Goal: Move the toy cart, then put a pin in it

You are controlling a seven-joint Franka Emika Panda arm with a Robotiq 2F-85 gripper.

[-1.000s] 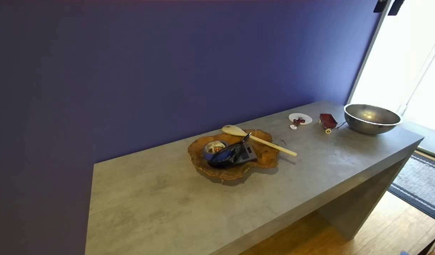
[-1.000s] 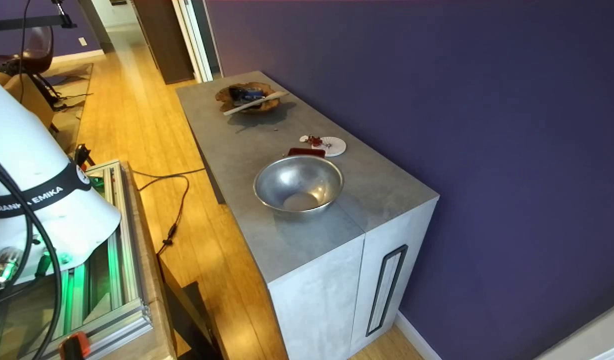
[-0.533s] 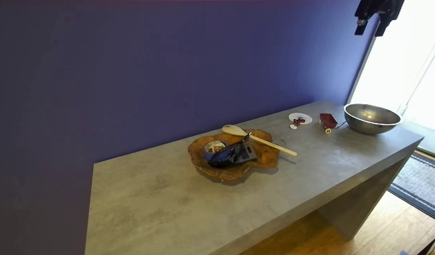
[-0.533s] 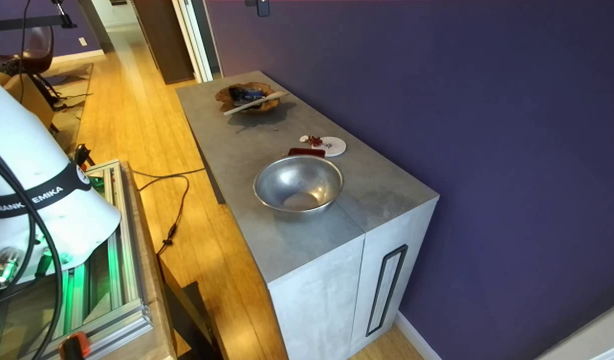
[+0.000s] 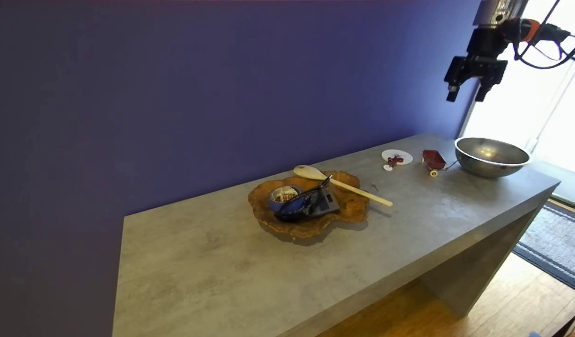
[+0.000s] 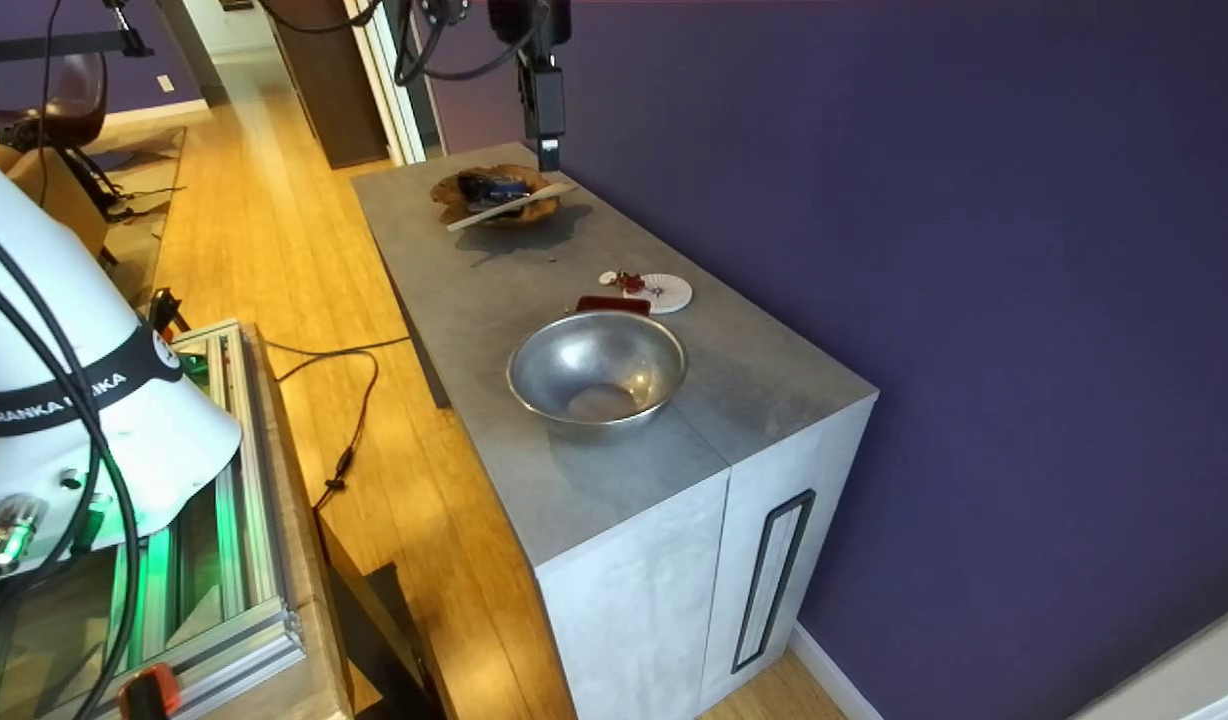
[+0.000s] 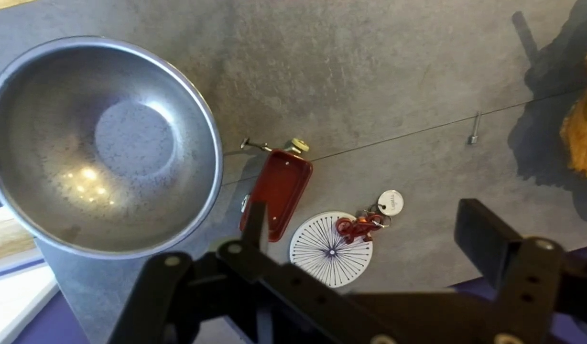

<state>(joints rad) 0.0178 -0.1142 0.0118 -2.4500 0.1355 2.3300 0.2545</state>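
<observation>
The toy cart [image 5: 434, 160] is a small dark red wagon with pale wheels and a thin handle. It stands on the grey counter [image 5: 212, 262] beside the steel bowl, its handle toward the bowl. In an exterior view the bowl's rim partly hides the cart [image 6: 614, 304]. The wrist view shows the cart [image 7: 286, 186] from above, partly behind one finger [image 7: 256, 224]. A small metal pin [image 7: 474, 130] lies on the counter, also seen in an exterior view [image 5: 374, 187]. My gripper [image 5: 466, 95] is open and empty, well above the counter near the cart and bowl.
The steel bowl [image 5: 484, 167] stands near the counter's end. A white round dish [image 7: 317, 255] with a red keychain [image 7: 356, 228] partly on it lies beside the cart. A wooden tray [image 5: 271, 223] holds tape, a black item and a wooden spoon [image 5: 357, 189]. A purple wall [image 5: 269, 93] backs the counter.
My gripper has come down into both exterior views. In an exterior view it has moved down and left, toward the space above the cart. The things on the counter have not moved.
</observation>
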